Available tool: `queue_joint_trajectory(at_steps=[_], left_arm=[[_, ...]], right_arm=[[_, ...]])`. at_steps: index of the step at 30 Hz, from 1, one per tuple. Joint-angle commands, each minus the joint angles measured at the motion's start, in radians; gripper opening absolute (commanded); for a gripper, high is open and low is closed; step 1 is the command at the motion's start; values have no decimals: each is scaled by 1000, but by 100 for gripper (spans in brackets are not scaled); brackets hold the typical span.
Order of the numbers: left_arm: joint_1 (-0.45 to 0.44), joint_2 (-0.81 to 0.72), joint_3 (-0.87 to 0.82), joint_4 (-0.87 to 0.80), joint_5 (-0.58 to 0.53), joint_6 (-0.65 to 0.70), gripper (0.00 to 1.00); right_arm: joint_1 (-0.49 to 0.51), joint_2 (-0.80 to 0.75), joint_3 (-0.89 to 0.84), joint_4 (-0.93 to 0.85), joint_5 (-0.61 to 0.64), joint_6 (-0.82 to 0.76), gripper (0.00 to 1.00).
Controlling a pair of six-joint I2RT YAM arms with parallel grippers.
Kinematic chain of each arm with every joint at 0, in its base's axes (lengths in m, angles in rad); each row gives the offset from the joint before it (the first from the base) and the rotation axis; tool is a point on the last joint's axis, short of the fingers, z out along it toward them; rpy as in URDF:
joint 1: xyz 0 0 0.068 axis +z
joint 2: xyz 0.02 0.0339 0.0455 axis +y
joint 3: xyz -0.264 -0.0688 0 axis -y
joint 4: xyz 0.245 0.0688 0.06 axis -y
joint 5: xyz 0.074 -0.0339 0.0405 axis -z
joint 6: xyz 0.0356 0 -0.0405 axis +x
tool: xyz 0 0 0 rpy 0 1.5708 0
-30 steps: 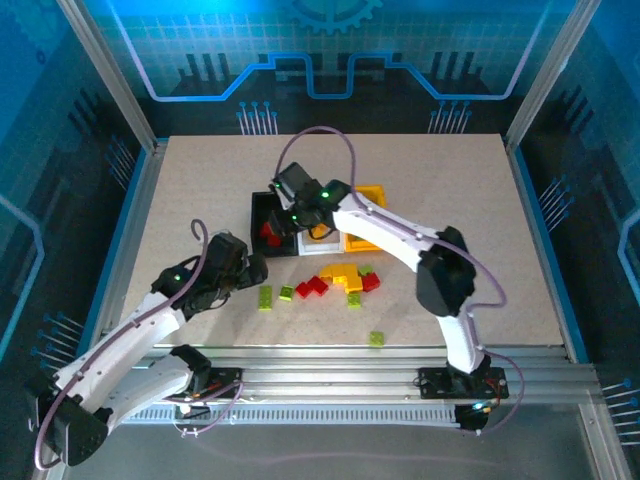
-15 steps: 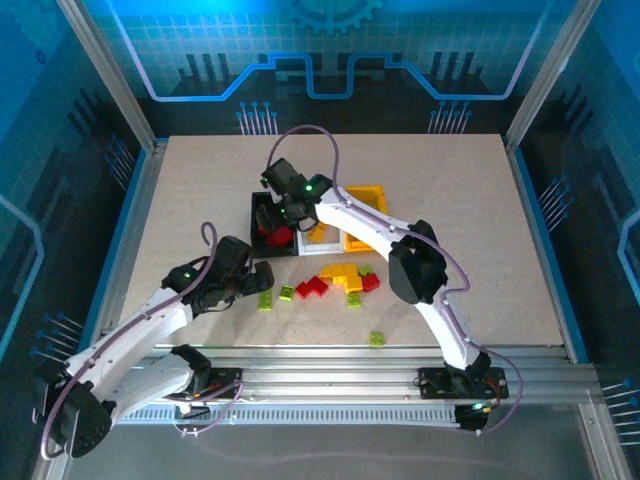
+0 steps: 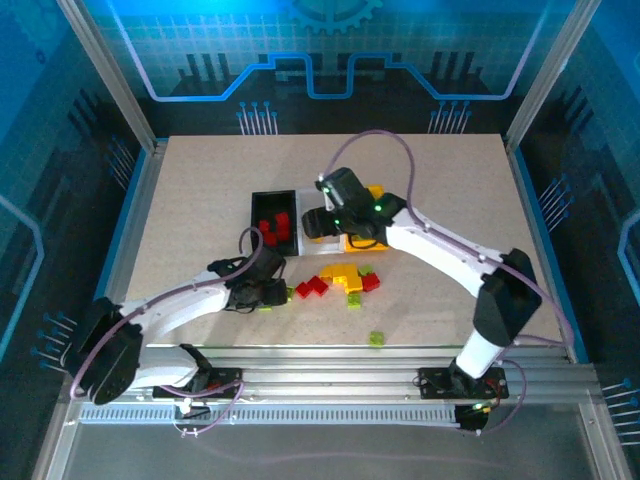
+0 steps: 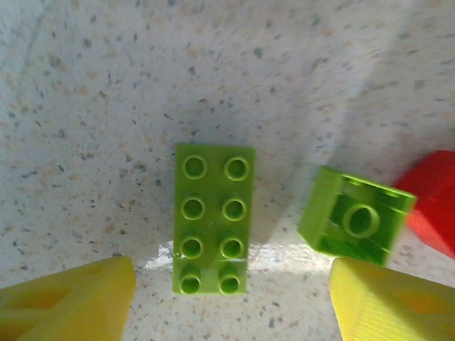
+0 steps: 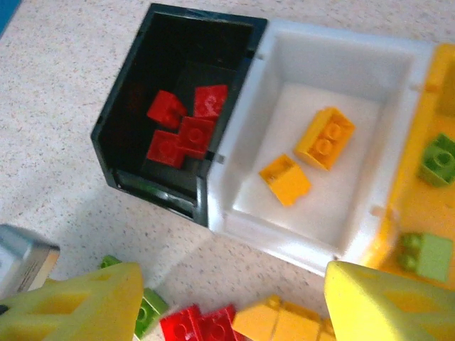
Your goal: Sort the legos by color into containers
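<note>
Left wrist camera looked straight down on a lime green eight-stud brick (image 4: 213,227) lying flat on the speckled table (image 4: 85,85). It lay between the yellow fingers (image 4: 71,302) of the left gripper (image 4: 227,278), which stood spread, clear of its sides and grasping nothing. Just right of it, a smaller green brick (image 4: 354,220) lay tipped beside a red brick (image 4: 434,202).

From the right wrist, the black bin (image 5: 117,121), white bin (image 5: 298,42) and yellow bin (image 5: 416,142) sat in a row, walls touching. They held red bricks (image 5: 181,128), two yellow-orange bricks (image 5: 323,138) and two green bricks (image 5: 439,160) in turn. The right gripper (image 5: 231,284) hung above them, fingers wide apart and empty.

From above, a loose heap of red and yellow bricks (image 3: 340,278) lay near the bins. A lone green brick (image 3: 376,339) lay closer to the table's near edge.
</note>
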Motion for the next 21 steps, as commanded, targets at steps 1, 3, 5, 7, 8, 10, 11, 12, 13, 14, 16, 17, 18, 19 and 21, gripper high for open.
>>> queue_joint_trajectory(at_steps=[1, 3, 5, 7, 8, 10, 11, 12, 13, 14, 16, 17, 18, 19, 21], left_arm=[[-6, 38, -23, 19, -39, -39, 72], [-6, 46, -32, 30, -44, -49, 72], [-5, 71, -36, 47, -40, -48, 71], [-4, 119, -30, 61, -42, -43, 67], [-2, 141, -28, 68, -42, -42, 65], [0, 181, -21, 86, -39, -41, 61], [1, 193, -20, 93, -39, -40, 58], [3, 206, -17, 97, -37, -40, 54], [3, 214, -14, 97, -37, -39, 49], [3, 218, -13, 95, -34, -39, 45], [2, 212, -14, 90, -35, -38, 40], [2, 206, -15, 84, -37, -36, 38], [2, 198, -15, 75, -40, -33, 35], [3, 188, -14, 66, -44, -33, 33], [2, 160, -11, 44, -50, -32, 31]], right_arm=[[-38, -69, -96, 33, 28, 42, 69], [-52, -105, -131, 40, 25, 46, 69], [-61, -129, -153, 44, 29, 47, 69], [-69, -144, -163, 47, 30, 47, 68], [-72, -148, -165, 47, 29, 46, 68], [-75, -157, -169, 47, 34, 42, 68], [-74, -160, -171, 47, 37, 41, 68], [-77, -165, -174, 46, 37, 42, 68], [-79, -170, -176, 46, 38, 41, 68], [-81, -173, -179, 47, 38, 43, 68], [-86, -181, -185, 47, 38, 43, 68], [-89, -183, -188, 46, 36, 42, 68], [-92, -186, -189, 47, 34, 43, 68], [-95, -187, -193, 47, 30, 46, 68], [-100, -193, -199, 49, 28, 48, 68]])
